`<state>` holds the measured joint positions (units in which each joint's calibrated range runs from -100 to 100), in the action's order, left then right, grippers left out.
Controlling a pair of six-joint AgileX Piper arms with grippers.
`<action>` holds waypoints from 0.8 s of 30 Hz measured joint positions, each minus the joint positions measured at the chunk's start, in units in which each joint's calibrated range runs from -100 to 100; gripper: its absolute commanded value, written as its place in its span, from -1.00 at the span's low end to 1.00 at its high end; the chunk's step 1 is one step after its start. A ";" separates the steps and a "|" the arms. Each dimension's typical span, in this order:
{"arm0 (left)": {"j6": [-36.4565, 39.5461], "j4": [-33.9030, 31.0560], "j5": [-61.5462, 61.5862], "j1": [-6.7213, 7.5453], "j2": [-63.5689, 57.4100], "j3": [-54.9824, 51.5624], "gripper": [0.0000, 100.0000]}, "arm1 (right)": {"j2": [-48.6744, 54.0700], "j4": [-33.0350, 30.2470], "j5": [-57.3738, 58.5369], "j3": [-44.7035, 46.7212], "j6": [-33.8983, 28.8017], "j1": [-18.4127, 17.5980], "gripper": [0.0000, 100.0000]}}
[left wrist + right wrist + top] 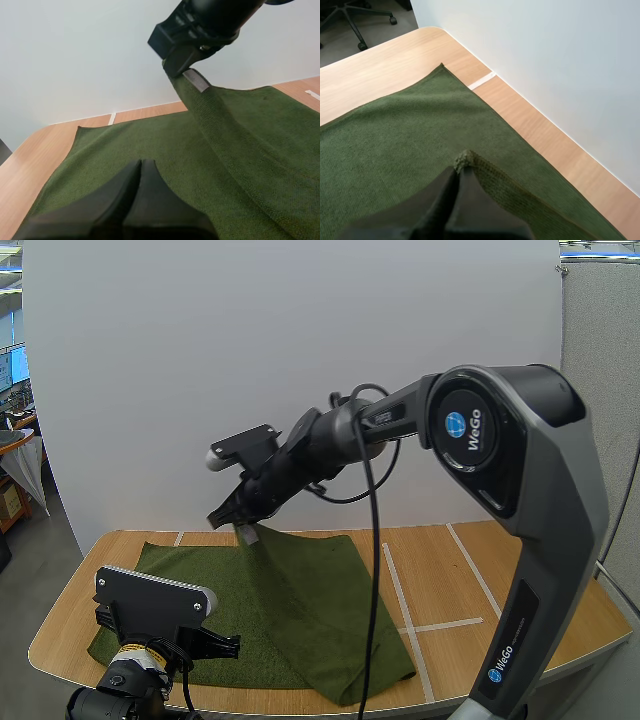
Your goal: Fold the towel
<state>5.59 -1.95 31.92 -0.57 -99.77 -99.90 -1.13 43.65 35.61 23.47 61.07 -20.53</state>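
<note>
right fingers (230, 512) are pinching the far edge of the green towel (300, 610) at 12 o'clock above the counter (500, 570), left fingers (117, 197) are hovering closed and empty at 7 o'clock, so the thin pinch is risking a slip mid-fold.

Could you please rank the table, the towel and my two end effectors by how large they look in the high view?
1. table
2. towel
3. left end effector
4. right end effector
</note>
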 measured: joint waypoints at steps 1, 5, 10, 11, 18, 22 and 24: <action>0.00 0.00 0.00 0.00 0.00 0.00 -1.00 | -0.34 0.00 -1.09 0.00 0.00 -0.38 -1.00; 0.00 0.00 0.00 0.00 0.00 0.00 -1.00 | -1.97 -0.13 -2.17 -1.86 -0.03 -1.24 -1.00; 0.00 0.00 0.00 0.00 0.00 0.00 -1.00 | -4.90 -0.36 -0.62 -8.21 -0.30 -1.43 -1.00; 0.00 0.00 0.00 0.00 0.00 0.00 -1.00 | -5.66 -0.36 -0.19 -9.59 -0.43 -1.43 -1.00; 0.00 0.00 0.00 0.00 0.00 0.00 -1.00 | -12.17 -0.36 4.63 -17.45 -1.43 -1.43 -1.00; 0.00 0.00 0.00 0.00 0.00 0.00 -1.00 | -15.55 -0.36 6.31 -21.08 -1.79 -1.51 -1.00; 0.00 0.00 0.00 0.00 0.00 0.00 -1.00 | -16.86 -0.36 6.73 -22.94 -1.91 -1.85 -1.00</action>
<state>5.59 -1.95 31.92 -0.57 -99.77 -99.90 -17.98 43.28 42.34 0.53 59.17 -22.38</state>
